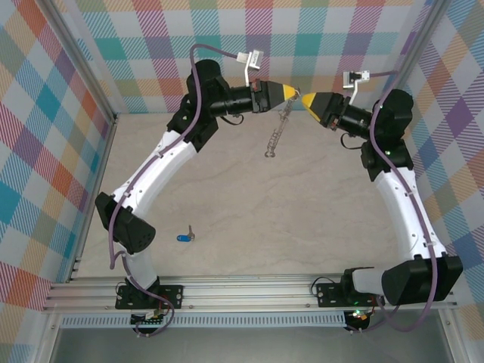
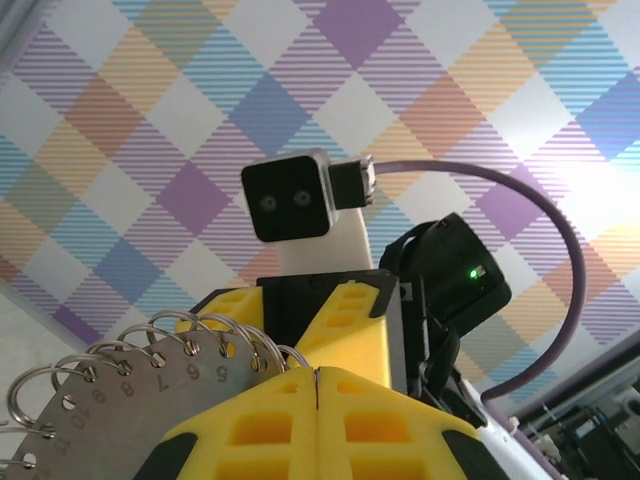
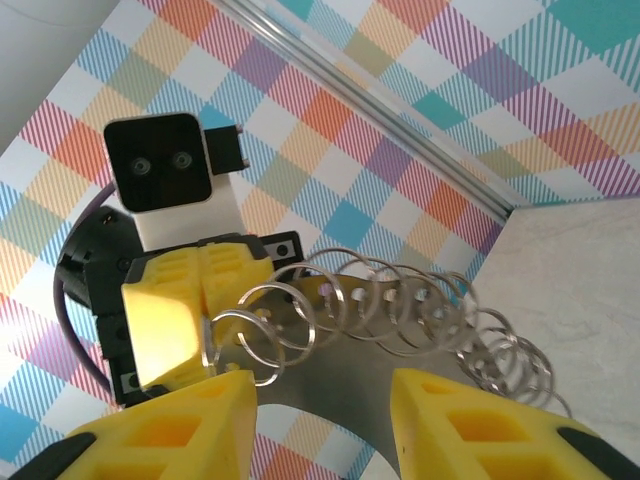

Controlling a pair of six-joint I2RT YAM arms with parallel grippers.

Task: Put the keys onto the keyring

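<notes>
My left gripper (image 1: 290, 92) clamps the keyring (image 1: 277, 130) aloft; my right gripper (image 1: 305, 98) gapes empty beside it. Next (my guess) it must take over the keyring.

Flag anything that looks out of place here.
The blue key lies alone on the table at the near left side, far from the keyring dangling from the shut left gripper.

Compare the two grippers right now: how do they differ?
The left gripper has its fingers shut on the keyring; the right gripper has its fingers apart, gripping nothing. The keyring hangs from the left one, not the right. Both have yellow fingers and face each other.
</notes>
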